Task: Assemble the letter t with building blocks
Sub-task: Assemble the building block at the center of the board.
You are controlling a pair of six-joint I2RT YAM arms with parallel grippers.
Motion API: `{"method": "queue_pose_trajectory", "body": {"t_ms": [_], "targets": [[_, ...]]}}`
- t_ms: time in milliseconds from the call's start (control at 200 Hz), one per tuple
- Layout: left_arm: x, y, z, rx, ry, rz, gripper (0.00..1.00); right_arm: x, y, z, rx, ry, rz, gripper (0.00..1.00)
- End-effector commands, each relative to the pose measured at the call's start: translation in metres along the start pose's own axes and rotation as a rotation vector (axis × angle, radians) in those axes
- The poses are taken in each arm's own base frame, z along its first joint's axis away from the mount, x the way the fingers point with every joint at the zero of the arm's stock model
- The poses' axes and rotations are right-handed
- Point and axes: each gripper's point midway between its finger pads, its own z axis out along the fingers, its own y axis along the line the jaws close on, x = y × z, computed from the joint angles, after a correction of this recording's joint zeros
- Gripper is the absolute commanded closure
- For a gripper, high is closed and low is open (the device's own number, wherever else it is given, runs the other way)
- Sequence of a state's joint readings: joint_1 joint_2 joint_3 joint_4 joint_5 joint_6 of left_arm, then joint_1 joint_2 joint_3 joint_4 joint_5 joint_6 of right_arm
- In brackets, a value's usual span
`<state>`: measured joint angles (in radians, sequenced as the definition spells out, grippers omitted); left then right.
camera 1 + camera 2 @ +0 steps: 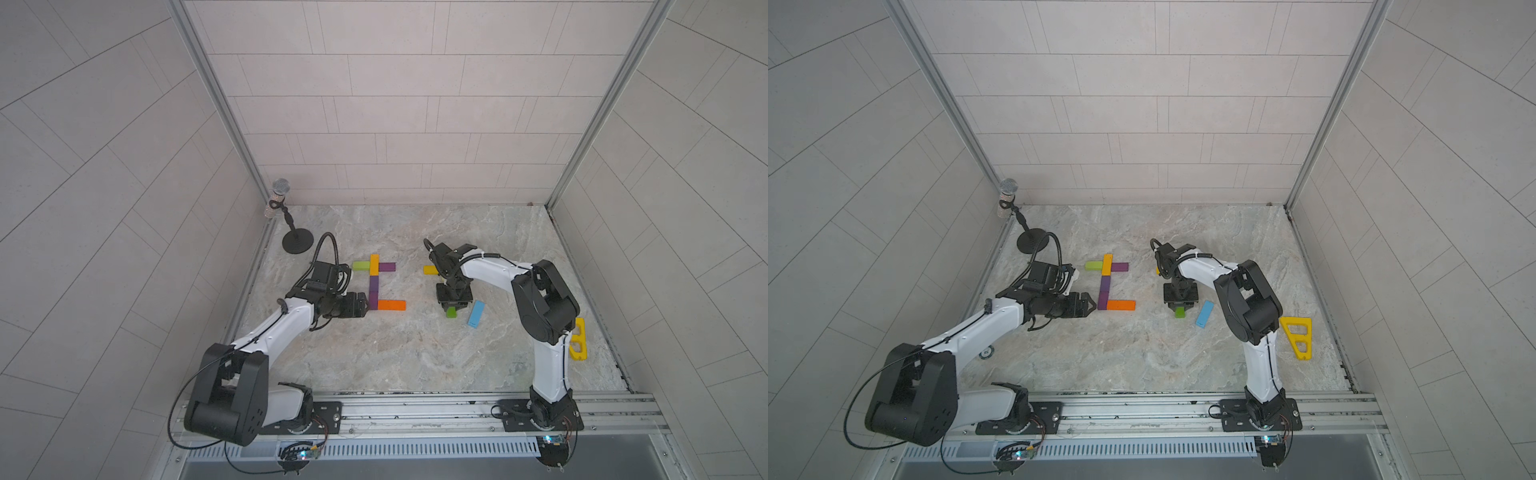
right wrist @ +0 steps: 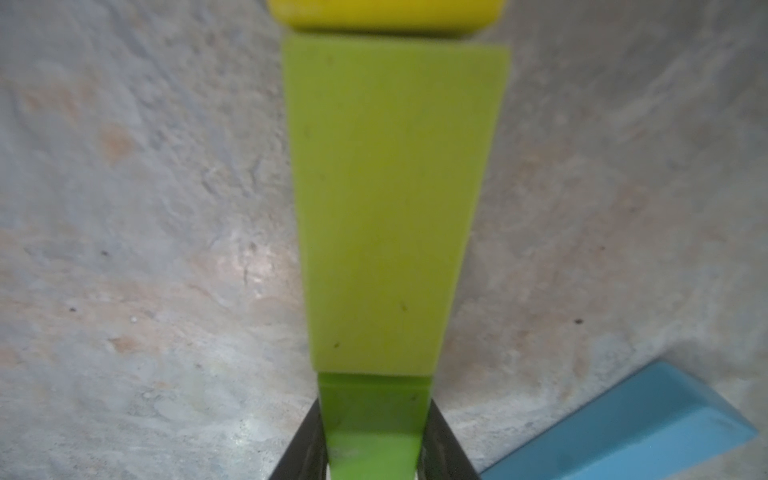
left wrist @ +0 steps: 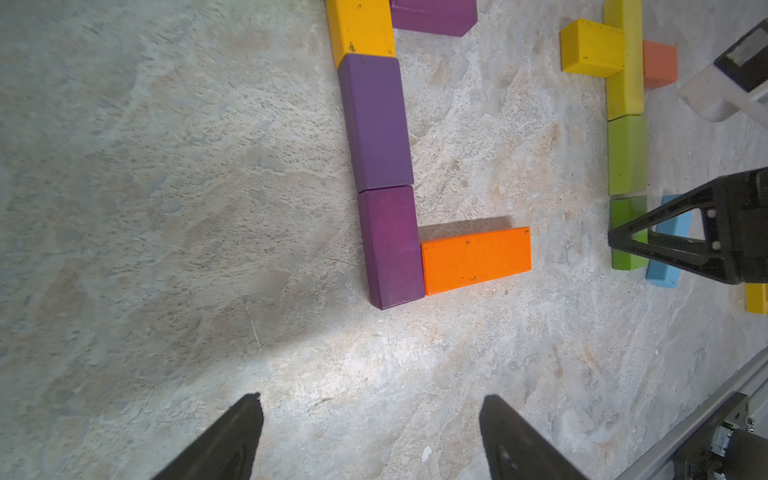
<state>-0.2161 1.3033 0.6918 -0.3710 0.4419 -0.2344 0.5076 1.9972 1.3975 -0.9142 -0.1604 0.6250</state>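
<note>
Both top views show two groups of blocks on the tabletop (image 1: pixel 395 353). One group lies by the left hand (image 1: pixel 366 306). A yellow block (image 1: pixel 374 264) and two purple blocks (image 1: pixel 373 284) make a line. An orange block (image 1: pixel 391 305) touches the near end on one side. At the far end a lime block (image 1: pixel 361 266) and a third purple block (image 1: pixel 387 267) stick out, one to each side. The left hand is wide and holds nothing. Its fingers (image 3: pixel 245 419) are near the purple end and do not touch it.

The right hand (image 2: pixel 375 401) points down and grips the green block (image 2: pixel 374 428) between its fingers. The green block looks to rest on the tabletop, end to end with a second lime block (image 2: pixel 386 199). A second yellow block (image 2: pixel 386 12) comes after that. The right arm (image 1: pixel 490 270) covers most of this line in both top views. Only the green end and a bit of yellow peek out.

A blue block (image 1: pixel 476 313) lies tilted just beside the green block. A yellow frame (image 1: pixel 1295 321) with holes lies to the right of the right arm, near the tabletop's edge. A microphone (image 1: pixel 281 187) on a stand is in the far corner, well apart from the blocks.
</note>
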Motion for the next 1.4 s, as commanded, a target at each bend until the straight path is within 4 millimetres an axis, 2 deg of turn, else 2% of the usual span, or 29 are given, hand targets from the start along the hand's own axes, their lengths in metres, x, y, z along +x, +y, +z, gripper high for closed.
{"method": "queue_pose_trajectory", "body": {"t_ms": [0, 926, 1111, 1396], "targets": [[-0.0043, 0.001, -0.0014, -0.007, -0.006, 0.019, 0.13, -0.0085, -0.0058, 0.0093, 0.036, -0.022, 0.002, 0.64], [-0.0053, -0.0006, -0.0029, 0.0, -0.019, 0.02, 0.13, -0.0128, -0.001, 0.0052, 0.016, -0.03, 0.029, 0.69], [-0.0043, 0.0002, -0.0024, -0.003, -0.017, 0.019, 0.13, -0.0134, -0.0004, 0.0049, 0.015, -0.031, 0.026, 0.63], [-0.0051, -0.0005, -0.0024, 0.0, -0.018, 0.019, 0.13, -0.0102, -0.0038, 0.0084, 0.026, -0.02, 0.032, 0.62]]}}
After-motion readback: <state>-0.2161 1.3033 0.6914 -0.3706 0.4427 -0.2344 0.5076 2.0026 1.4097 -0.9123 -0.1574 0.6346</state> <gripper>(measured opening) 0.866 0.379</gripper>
